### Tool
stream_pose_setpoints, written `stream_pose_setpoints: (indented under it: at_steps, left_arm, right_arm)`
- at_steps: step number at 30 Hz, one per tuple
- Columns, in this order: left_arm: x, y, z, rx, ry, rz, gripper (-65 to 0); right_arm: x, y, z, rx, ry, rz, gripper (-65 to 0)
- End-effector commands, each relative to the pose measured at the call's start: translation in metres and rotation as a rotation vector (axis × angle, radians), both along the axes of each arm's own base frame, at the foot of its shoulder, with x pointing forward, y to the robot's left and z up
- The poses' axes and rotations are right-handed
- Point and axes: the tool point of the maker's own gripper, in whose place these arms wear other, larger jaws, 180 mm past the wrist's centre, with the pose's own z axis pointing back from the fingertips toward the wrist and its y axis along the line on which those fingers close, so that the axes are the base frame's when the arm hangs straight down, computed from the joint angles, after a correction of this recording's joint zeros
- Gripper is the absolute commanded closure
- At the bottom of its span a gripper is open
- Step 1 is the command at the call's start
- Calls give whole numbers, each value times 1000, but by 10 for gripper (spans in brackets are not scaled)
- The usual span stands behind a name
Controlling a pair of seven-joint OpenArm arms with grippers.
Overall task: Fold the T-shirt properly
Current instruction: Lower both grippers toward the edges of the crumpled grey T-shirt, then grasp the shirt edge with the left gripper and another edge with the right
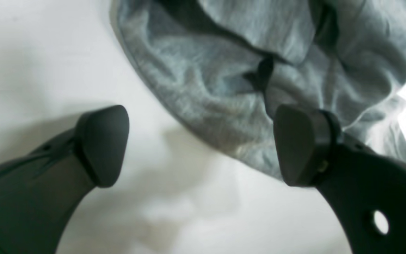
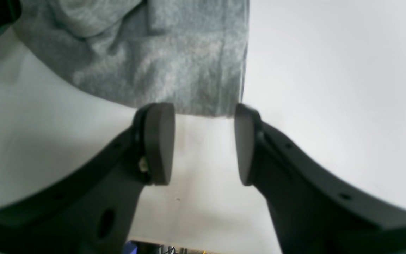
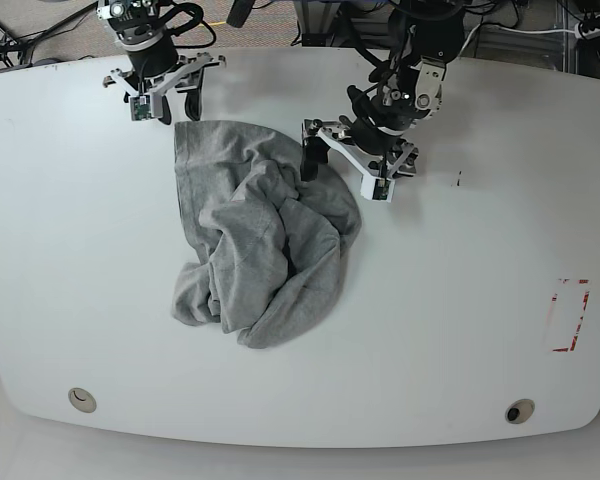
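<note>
Only the base view shows the whole crumpled T-shirt (image 3: 260,245); wrist views show both arms' jaws spread, empty

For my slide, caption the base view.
Crumpled grey T-shirt on white table, both pincers open at its far edge.

White table (image 3: 460,300), crumpled grey T-shirt (image 3: 260,250) on top

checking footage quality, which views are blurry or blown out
Left wrist view: soft focus, T-shirt smeared, glare at the right edge. Right wrist view: the table washes out to plain white, cloth grain readable. Base view: sharp, evenly lit, soft shadows.
</note>
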Motion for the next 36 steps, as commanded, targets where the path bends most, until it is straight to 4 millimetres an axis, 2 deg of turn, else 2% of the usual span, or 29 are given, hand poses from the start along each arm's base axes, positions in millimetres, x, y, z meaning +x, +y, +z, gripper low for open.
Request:
stream_pose_setpoints:
  at_steps: [1,5,11,15,18,21,22,24,28,36]
  left_arm:
    - [1,-6,-4,-13,31,-8,-619]
    - [7,-18,-10,-66,63,-10,-604]
    - [21,-24,-20,-130,110,-1,-479]
    - [24,-25,-18,-159,115,7,-400]
    - [25,-23,-18,-154,114,10,-226]
    - [23,-12,-21,-123,113,4,-32]
    - [22,-9,-21,-113,121,-4,0]
    - [18,-5,-23,-95,147,-22,-3]
    - [13,10,-12,-57,130,-43,-6]
    - [8,43,-6,23,94,-59,-6]
  right_arm:
    - [4,-2,10,-1,-39,1,-270]
    - [5,-10,11,-15,-44,-22,-270]
    - [5,-11,11,-17,-46,-22,-270]
    - [5,-11,11,-17,-46,-23,-270]
    - [11,-12,14,-19,-59,-24,-270]
    - [13,-12,14,-19,-64,-26,-270]
    - [16,-12,15,-18,-72,-26,-270]
    - [24,-12,20,-18,-95,-26,-270]
    - [38,-9,24,-16,-112,-17,-274]
    - [86,-5,40,-21,-120,2,-274]
